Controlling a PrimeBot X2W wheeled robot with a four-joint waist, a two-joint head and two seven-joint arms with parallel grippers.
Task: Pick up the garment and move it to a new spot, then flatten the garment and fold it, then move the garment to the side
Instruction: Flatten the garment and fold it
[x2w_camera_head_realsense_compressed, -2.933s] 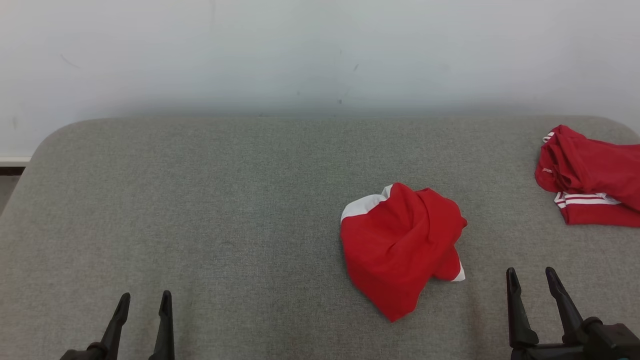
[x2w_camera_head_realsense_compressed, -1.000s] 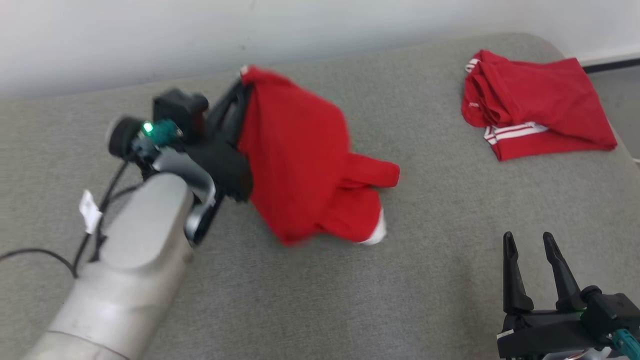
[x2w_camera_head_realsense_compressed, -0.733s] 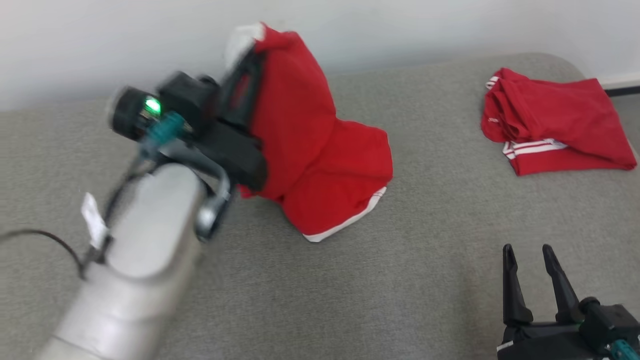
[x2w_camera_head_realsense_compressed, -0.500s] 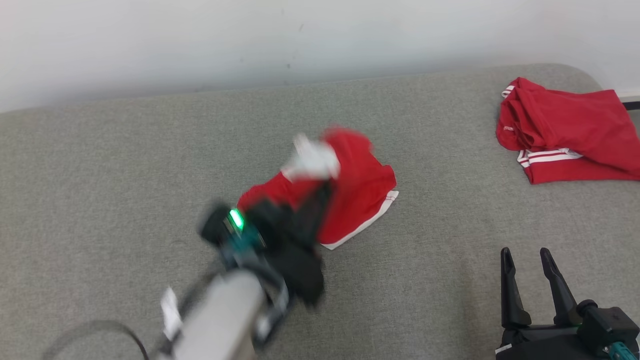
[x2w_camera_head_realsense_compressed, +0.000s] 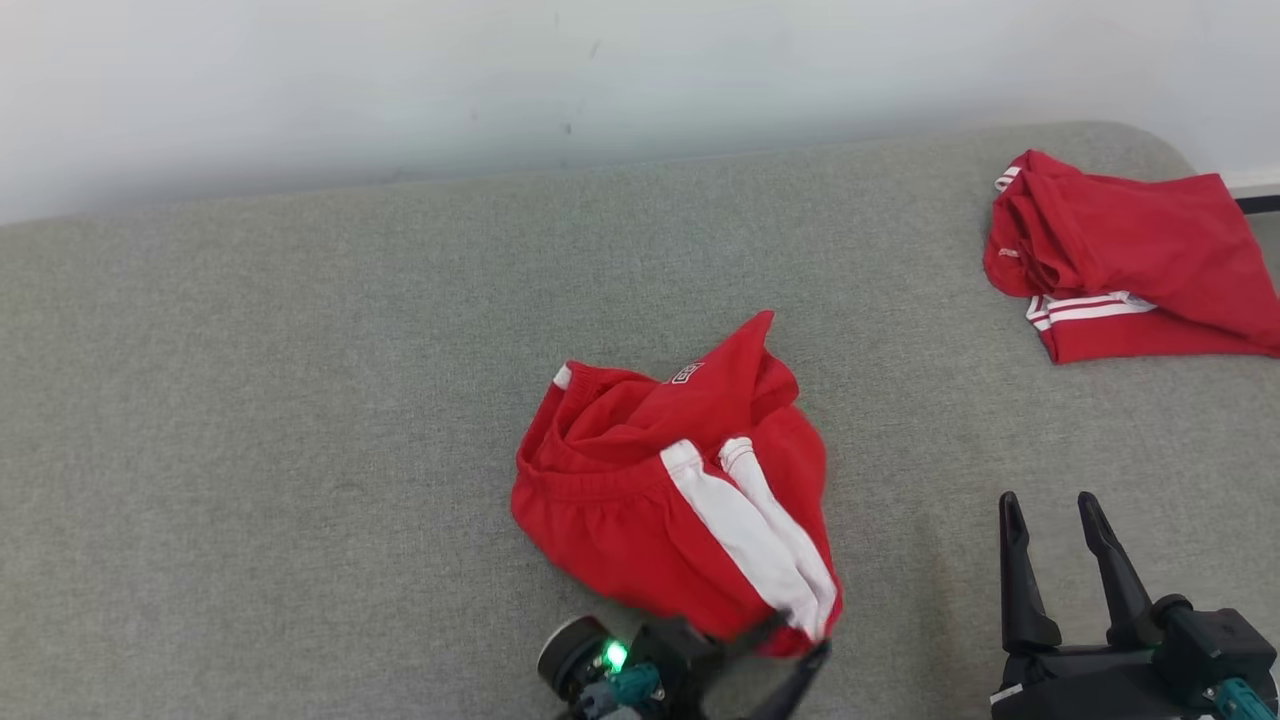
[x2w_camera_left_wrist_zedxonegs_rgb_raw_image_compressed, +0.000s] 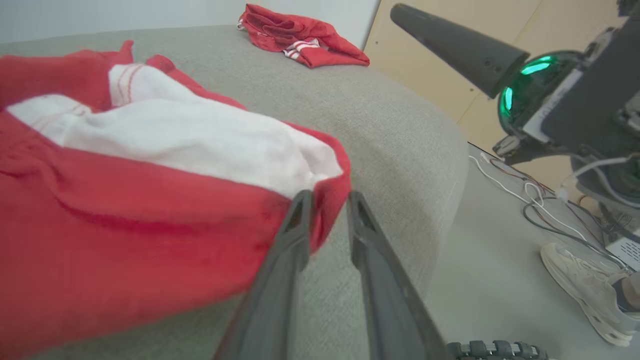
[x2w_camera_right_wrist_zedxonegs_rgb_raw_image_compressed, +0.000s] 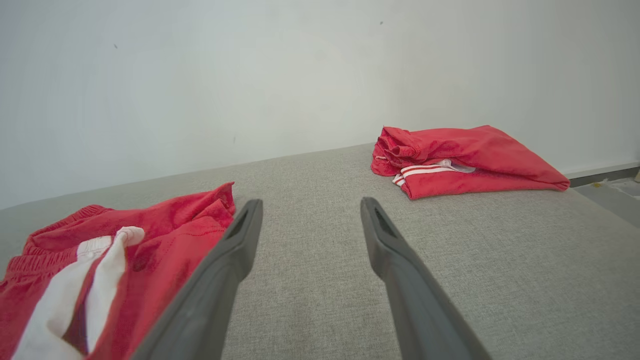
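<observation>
Two dark fingers of the left gripper (x2w_camera_left_wrist_zedxonegs_rgb_raw_image_compressed: 328, 196) are standing slightly apart around the near corner of the red garment (x2w_camera_head_realsense_compressed: 660, 500); whether they are pinching it I cannot tell. The right gripper (x2w_camera_head_realsense_compressed: 1046, 498) is waiting near right, spread wide and empty. The garment is lying bunched midway across the grey pad (x2w_camera_head_realsense_compressed: 250, 400). If cloth is snagging, pulling the arm back now is risking dragging it askew. Bunching is hiding how its legs are lying.

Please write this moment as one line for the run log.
shorts: crumpled heap, lying unfolded | left gripper: open, at their corner | right gripper: open, empty | step: flattening not started
</observation>
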